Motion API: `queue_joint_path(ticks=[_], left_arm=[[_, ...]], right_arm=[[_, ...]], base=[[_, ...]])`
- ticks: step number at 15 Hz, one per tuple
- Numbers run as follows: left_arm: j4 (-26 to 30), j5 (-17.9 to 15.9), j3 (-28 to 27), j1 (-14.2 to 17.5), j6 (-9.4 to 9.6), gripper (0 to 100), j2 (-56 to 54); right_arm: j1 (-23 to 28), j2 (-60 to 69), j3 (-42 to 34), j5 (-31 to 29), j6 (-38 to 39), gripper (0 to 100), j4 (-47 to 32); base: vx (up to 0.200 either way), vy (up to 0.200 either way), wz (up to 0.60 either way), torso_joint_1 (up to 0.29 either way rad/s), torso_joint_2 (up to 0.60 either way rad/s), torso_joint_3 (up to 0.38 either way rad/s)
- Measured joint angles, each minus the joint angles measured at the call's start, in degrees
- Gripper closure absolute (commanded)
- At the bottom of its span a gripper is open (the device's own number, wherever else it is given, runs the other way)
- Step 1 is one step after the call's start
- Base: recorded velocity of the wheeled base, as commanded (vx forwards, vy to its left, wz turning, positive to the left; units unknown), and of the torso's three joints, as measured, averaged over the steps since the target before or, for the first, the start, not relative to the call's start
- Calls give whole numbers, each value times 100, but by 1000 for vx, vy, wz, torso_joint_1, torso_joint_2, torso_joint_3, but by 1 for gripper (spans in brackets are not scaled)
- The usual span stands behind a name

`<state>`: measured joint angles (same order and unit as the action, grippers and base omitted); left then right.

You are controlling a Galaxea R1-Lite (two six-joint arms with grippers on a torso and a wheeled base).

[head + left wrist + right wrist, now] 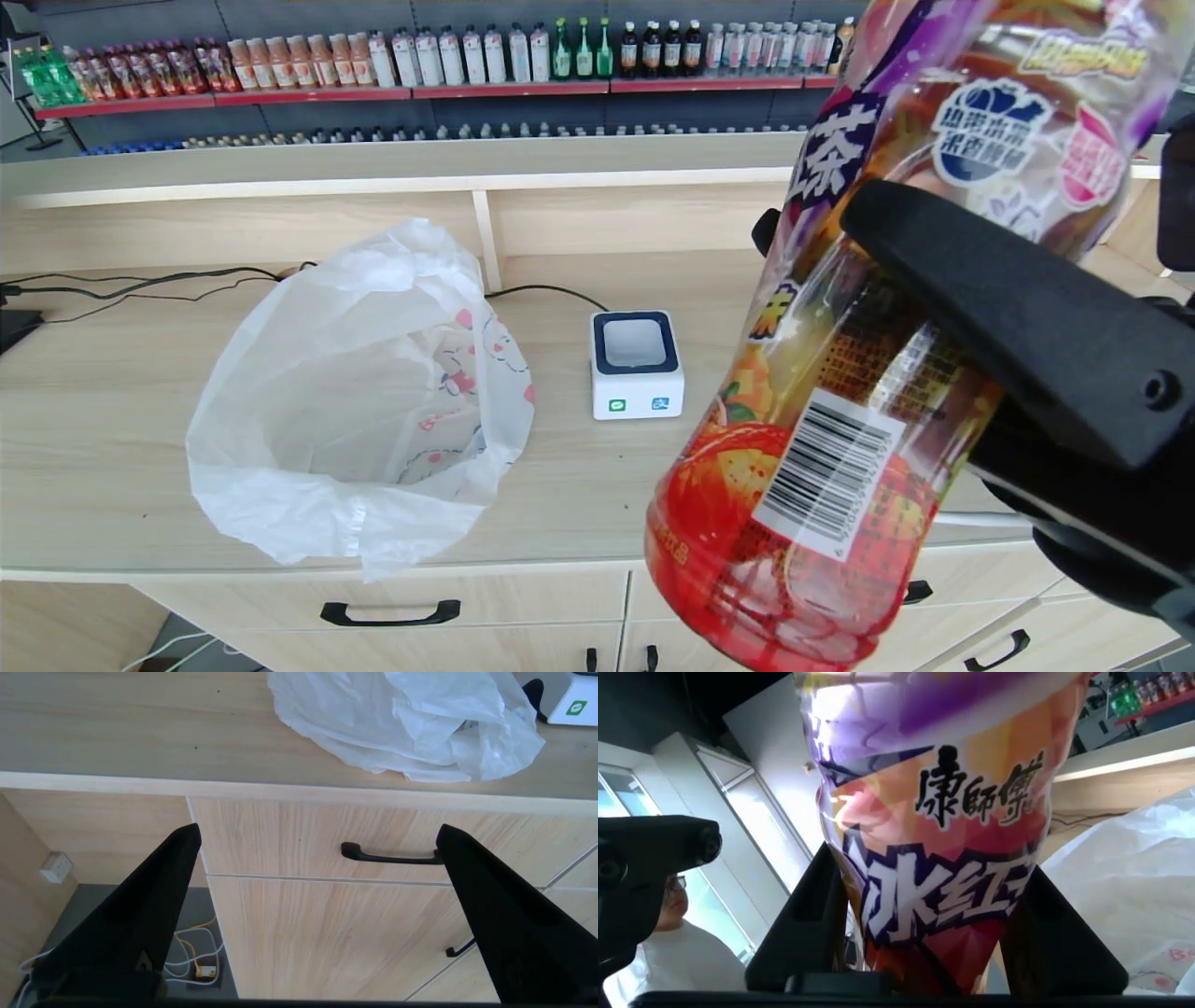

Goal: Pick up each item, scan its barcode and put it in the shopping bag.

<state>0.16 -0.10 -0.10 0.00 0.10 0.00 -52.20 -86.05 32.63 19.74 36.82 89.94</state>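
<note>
Closest to the head camera, a plastic drink bottle (840, 392) is held up in the air by the right gripper (810, 222). It is squeezed between two black fingers (1008, 308), one across its front and one behind it. The bottle is tipped over, with its red bottom end low and near the camera. Its barcode (826, 471) is turned to the camera. Farther back, a white scanner (637, 364) with a dark window is set on the wooden counter (112, 411), to the left of the bottle. A white shopping bag (359, 401) is stood open just left of the scanner, not touching it. Black cables (140, 280) are laid along the back of the counter. Rows of drinks are lined up on shelves (448, 56) behind. Drawers (392, 597) with black handles are fitted under the counter.

From the left wrist, the left gripper (318, 833) is seen low in front of the drawers. Its fingers are spread wide and nothing is held between them. The bag is seen up on the counter.

From the right wrist, the bottle is gripped tight at its middle, and the bag is seen behind it.
</note>
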Motion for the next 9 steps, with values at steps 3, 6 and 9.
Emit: queue_joint_path(ticks=[3, 6, 9], left_arm=[[0, 0, 0, 0, 0, 0, 0], [0, 0, 0, 0, 0, 0, 0], [0, 0, 0, 0, 0, 0, 0]], right_arm=[[-2, -66, 22, 2, 66, 100, 0], [6, -162, 193, -45, -190, 100, 9], [20, -344, 261, -61, -951, 100, 0]], base=[[0, 0, 0, 0, 0, 0], [0, 0, 0, 0, 0, 0], [0, 0, 0, 0, 0, 0]])
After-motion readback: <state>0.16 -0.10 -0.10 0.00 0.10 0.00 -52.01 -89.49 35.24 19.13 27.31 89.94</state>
